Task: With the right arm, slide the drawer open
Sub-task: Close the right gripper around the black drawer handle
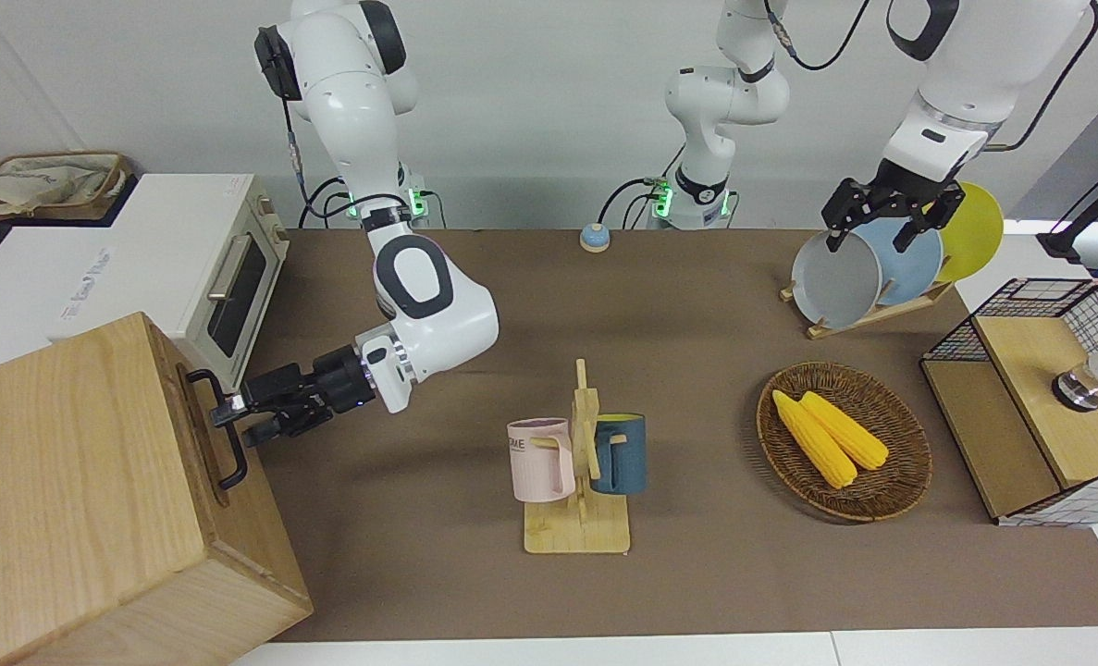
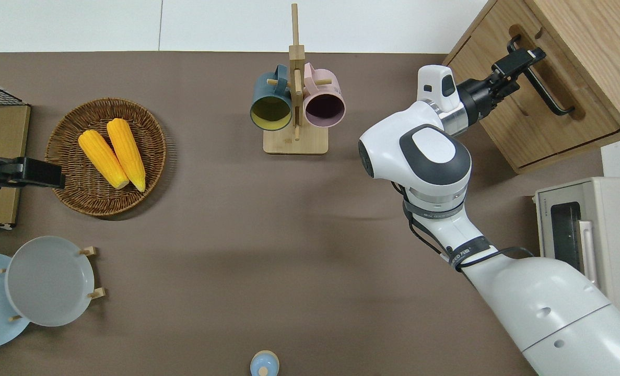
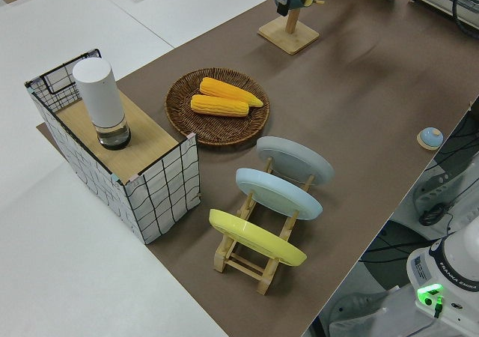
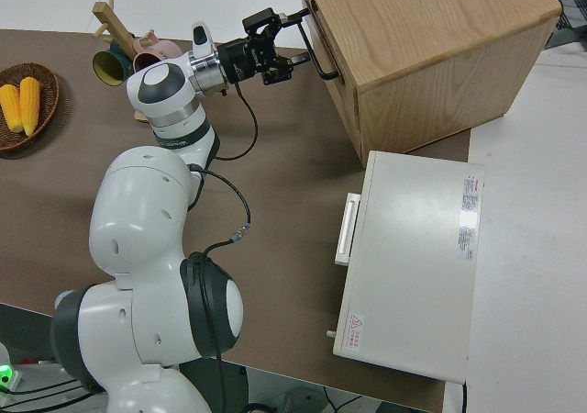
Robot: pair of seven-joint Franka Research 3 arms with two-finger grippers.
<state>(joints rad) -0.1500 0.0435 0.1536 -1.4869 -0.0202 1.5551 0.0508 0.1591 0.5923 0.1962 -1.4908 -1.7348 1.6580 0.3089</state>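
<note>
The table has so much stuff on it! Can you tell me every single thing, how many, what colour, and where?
Cabinet: one, light wood, right arm's end.
Drawer: one, light wood, shut, in the cabinet.
Handle: one, black, on the drawer.
Toaster oven: one, white, beside the cabinet.
Mug rack: one, wood, mid-table.
Mugs: two, pink and blue, on the rack.
Basket: one, brown wicker.
Corn: two, yellow, in the basket.
Plates: three, grey, blue, yellow, racked.
Mesh box: one, left arm's end.
Right gripper: black, at the handle.
Left gripper: black, open above the plates.

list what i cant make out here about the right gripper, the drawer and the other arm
- Right gripper at the drawer handle: finger contact with the bar is too small in the front and overhead views.
- Drawer: inside hidden by its closed front.
- Left gripper: above the plates; the overhead view's edge cuts it off.
</note>
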